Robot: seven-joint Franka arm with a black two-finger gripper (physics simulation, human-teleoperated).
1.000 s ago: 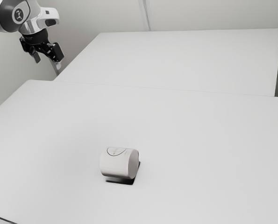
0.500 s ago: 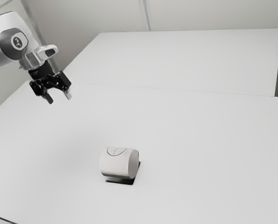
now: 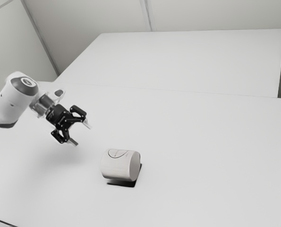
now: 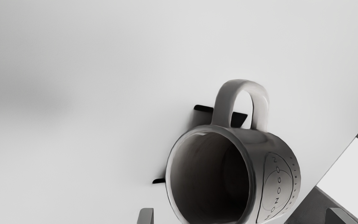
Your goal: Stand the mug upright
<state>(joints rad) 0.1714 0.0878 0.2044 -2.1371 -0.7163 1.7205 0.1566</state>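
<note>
Your black gripper (image 3: 81, 135) reaches low over the white table (image 3: 201, 156), its fingers spread apart with nothing between them, near the mug (image 3: 120, 165) but not touching it in the exterior view. The mug lies on its side, its open mouth turned toward your gripper and its base toward the exterior view's right; in the wrist view the handle (image 4: 244, 84) juts from its side. The step in hand looks to be the approach for a grasp. Your next move likely calls for closing the remaining gap with the fingers lined up on the mug's rim or wall, then a firm grip before you tip the mouth upward. Come in off line and a fingertip could shove the mug or set it rolling. Compared with half a second ago, your gripper is lower, closer to the mug and tilted more toward it, the arm (image 3: 12, 101) sinking along with it at the exterior view's left. The mug rests in the same spot, and beyond it the second white surface (image 3: 192, 61) stands unchanged
</note>
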